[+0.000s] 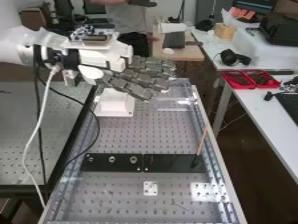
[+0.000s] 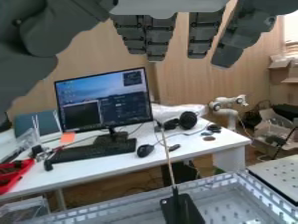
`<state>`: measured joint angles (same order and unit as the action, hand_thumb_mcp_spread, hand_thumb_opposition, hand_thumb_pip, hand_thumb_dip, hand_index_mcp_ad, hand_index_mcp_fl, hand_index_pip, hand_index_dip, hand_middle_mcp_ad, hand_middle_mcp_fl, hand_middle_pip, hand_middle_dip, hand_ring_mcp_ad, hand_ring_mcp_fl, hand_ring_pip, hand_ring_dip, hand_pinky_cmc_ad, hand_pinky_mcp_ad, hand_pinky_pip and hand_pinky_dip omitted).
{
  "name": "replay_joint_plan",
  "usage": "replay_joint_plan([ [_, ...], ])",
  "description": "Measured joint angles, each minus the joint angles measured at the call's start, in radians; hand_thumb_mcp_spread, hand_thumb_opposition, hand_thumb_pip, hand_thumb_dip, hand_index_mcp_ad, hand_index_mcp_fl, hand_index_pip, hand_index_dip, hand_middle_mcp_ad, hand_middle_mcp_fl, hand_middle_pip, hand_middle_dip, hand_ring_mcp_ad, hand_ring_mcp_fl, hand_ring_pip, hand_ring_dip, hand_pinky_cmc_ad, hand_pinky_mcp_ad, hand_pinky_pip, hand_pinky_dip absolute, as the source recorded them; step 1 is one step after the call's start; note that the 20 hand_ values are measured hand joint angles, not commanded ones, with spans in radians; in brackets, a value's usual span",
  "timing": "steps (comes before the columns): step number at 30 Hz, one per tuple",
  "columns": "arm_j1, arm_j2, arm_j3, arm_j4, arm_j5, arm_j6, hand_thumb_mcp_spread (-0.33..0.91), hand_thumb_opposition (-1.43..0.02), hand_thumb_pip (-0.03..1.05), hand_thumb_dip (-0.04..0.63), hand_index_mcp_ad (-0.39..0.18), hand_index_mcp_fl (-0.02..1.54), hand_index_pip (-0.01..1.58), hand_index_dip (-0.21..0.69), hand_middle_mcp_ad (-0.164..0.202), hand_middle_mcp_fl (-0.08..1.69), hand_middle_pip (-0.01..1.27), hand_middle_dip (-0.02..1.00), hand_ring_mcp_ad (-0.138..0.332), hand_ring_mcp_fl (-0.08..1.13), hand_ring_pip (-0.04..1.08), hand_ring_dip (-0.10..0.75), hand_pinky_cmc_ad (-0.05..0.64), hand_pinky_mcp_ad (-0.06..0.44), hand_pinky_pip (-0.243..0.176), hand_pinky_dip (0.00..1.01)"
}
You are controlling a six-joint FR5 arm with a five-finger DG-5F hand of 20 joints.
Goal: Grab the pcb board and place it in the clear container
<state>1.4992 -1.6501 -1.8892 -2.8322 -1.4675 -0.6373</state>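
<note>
Well, I judge this the approach: my hand (image 1: 136,90) has its fingers released. The likely pcb board (image 1: 150,188) is mounted on the back of my hand.

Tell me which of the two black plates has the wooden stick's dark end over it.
The right-hand plate in the high view; the wooden stick ends there, the left plate has round metal parts instead.

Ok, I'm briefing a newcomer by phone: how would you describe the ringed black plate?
Find the perforated metal bench. Across it in the high view, a left black plate lies end to end with a right black plate. Only the left one carries three metal rings.
</note>
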Motion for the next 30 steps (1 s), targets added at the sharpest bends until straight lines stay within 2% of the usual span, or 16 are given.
replay_joint_plan([
  [2,-0.001,-0.010,-0.011,0.019,0.010,0.001,0.25,-0.59,0.15,0.007,0.010,0.01,0.07,0.089,0.012,0.00,0.13,0.03,0.171,0.00,0.08,-0.017,0.284,0.183,-0.075,0.29],
  [9,-0.012,-0.062,-0.041,0.068,0.038,0.034,0.29,-0.62,0.17,0.003,0.009,0.04,0.08,0.115,0.012,-0.01,0.12,0.03,0.175,0.00,0.07,-0.017,0.284,0.183,-0.091,0.29],
  [10,-0.014,-0.073,-0.044,0.076,0.042,0.039,0.31,-0.62,0.17,0.023,-0.007,0.05,0.09,0.134,0.010,-0.01,0.13,0.03,0.171,0.00,0.07,-0.017,0.284,0.183,-0.091,0.29],
  [12,-0.017,-0.087,-0.049,0.087,0.046,0.045,0.34,-0.62,0.18,0.019,-0.024,0.06,0.09,0.136,0.012,-0.01,0.13,0.03,0.175,0.00,0.07,-0.017,0.284,0.183,-0.091,0.29],
  [14,-0.021,-0.100,-0.053,0.097,0.050,0.050,0.36,-0.64,0.23,0.021,-0.040,0.10,0.09,0.134,0.012,-0.01,0.13,0.03,0.175,0.00,0.08,-0.017,0.284,0.183,-0.091,0.29],
  [18,-0.031,-0.127,-0.059,0.123,0.058,0.051,0.40,-0.66,0.23,0.040,-0.056,0.19,0.09,0.202,0.012,-0.01,0.13,0.03,0.175,0.00,0.07,-0.017,0.284,0.183,-0.091,0.26],
  [21,-0.040,-0.148,-0.062,0.145,0.061,0.051,0.43,-0.67,0.24,0.042,-0.058,0.26,0.09,0.209,0.010,-0.01,0.12,0.02,0.175,0.00,0.08,-0.017,0.281,0.182,-0.091,0.24],
  [24,-0.047,-0.165,-0.065,0.165,0.066,0.049,0.46,-0.69,0.25,0.054,-0.072,0.32,0.09,0.253,0.012,-0.01,0.12,0.02,0.176,0.00,0.07,-0.017,0.284,0.182,-0.091,0.21],
  [27,-0.054,-0.181,-0.068,0.196,0.071,0.049,0.49,-0.70,0.25,0.073,-0.079,0.38,0.10,0.262,0.010,-0.01,0.12,0.03,0.176,0.00,0.08,-0.017,0.284,0.162,-0.091,0.21],
  [30,-0.060,-0.201,-0.070,0.228,0.074,0.047,0.52,-0.71,0.30,0.099,-0.087,0.40,0.15,0.267,0.012,-0.01,0.12,0.05,0.176,0.00,0.08,-0.017,0.284,0.164,-0.091,0.19],
])
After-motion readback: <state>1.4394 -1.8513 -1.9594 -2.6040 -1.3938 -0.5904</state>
